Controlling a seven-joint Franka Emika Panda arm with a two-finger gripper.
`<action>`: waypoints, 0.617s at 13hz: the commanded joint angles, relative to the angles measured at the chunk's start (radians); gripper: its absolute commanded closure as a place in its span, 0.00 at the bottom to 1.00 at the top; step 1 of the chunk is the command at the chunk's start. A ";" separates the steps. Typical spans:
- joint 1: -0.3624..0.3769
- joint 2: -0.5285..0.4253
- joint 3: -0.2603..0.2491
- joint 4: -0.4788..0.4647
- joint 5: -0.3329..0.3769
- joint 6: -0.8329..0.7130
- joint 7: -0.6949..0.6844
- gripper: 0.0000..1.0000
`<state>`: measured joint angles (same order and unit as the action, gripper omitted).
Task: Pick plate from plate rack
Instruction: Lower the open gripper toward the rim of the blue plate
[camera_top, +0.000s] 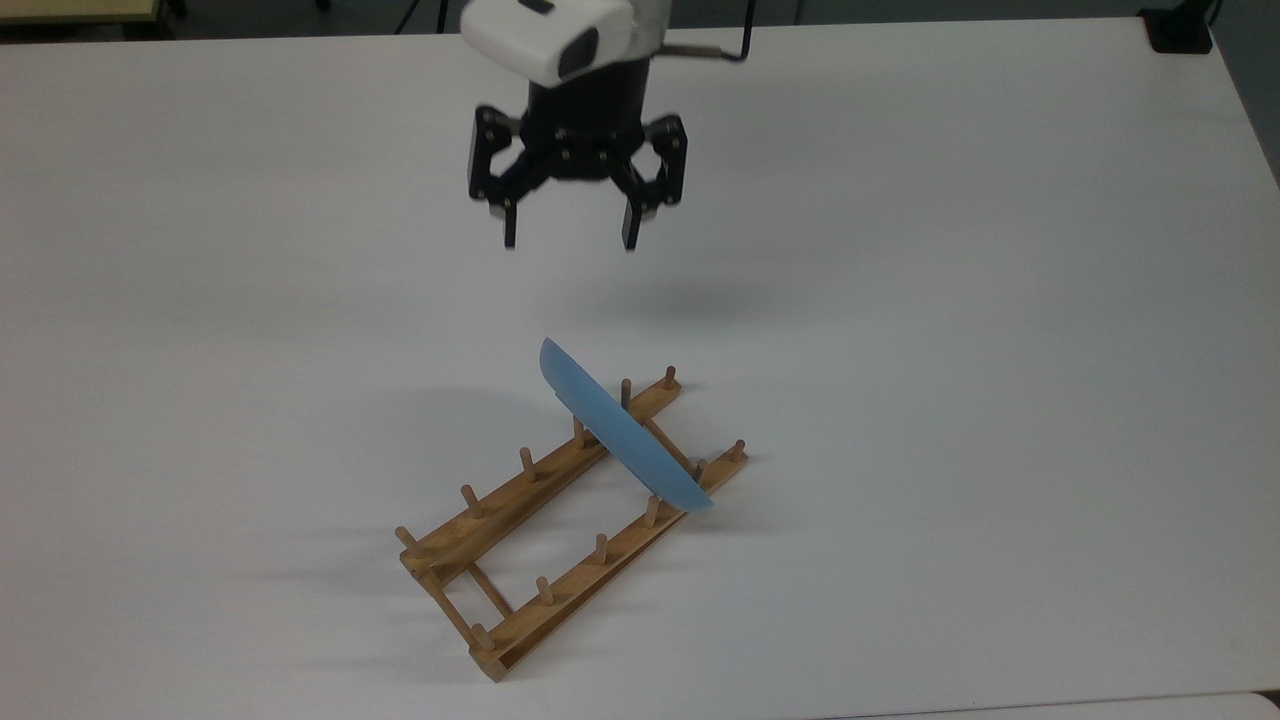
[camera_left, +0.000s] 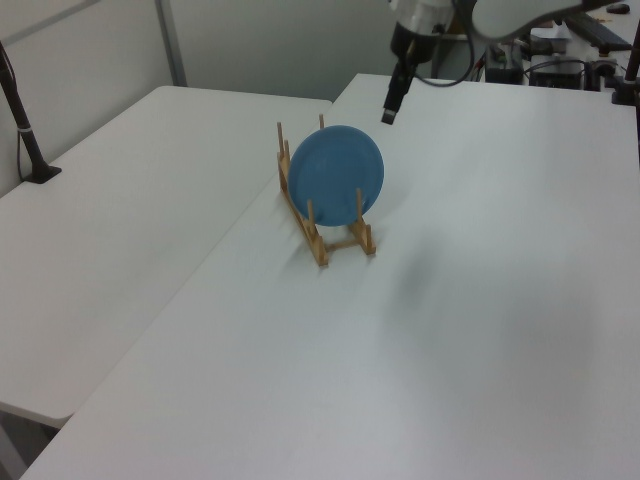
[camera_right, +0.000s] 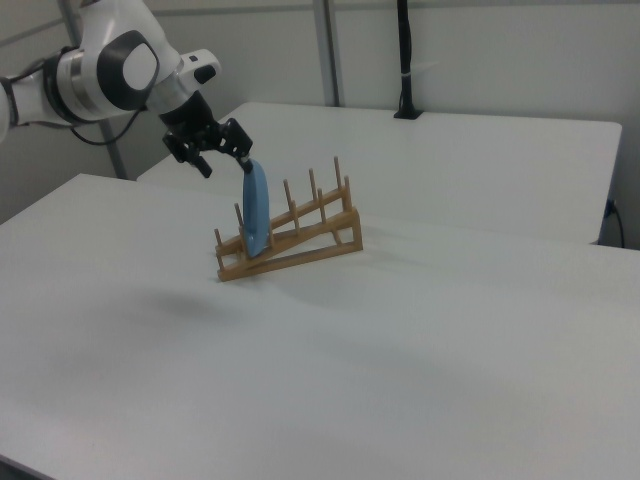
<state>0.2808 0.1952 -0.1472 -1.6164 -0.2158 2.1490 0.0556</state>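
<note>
In the top view, the gripper (camera_top: 570, 242) hangs above the white surface (camera_top: 1000, 300) with its two black fingers (camera_top: 510, 228) spread wide and nothing between them. It sits apart from the light-blue plate (camera_top: 625, 435), toward the top view's upper edge. The plate stands on edge in the wooden plate rack (camera_top: 560, 520), slotted between pegs near the rack's end toward the top view's upper right. The rack runs diagonally from the top view's lower left to its upper right, and its other slots hold nothing.

In the left view, the plate (camera_left: 336, 175) shows its round face, standing nearly upright in the plate rack (camera_left: 320, 225). The gripper (camera_left: 389, 112) hangs above and just to the left view's right of the plate's upper rim, not touching it, with the white arm (camera_left: 500, 14) reaching in from the left view's upper right.

In the right view, the plate (camera_right: 256, 218) appears edge-on at the left end of the plate rack (camera_right: 295, 240). The gripper (camera_right: 222, 165) hovers close above the plate's top edge, fingers parted and pointing down, carried by the arm (camera_right: 110, 70) coming from the right view's upper left. A second white table (camera_right: 450, 150) stands behind.
</note>
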 joint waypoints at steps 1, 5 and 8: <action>0.012 0.023 -0.008 0.017 -0.126 0.095 0.001 0.17; 0.020 0.085 -0.008 0.017 -0.235 0.150 0.074 0.36; 0.032 0.124 -0.008 0.018 -0.303 0.173 0.167 0.55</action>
<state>0.2907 0.2893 -0.1471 -1.6086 -0.4695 2.2977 0.1520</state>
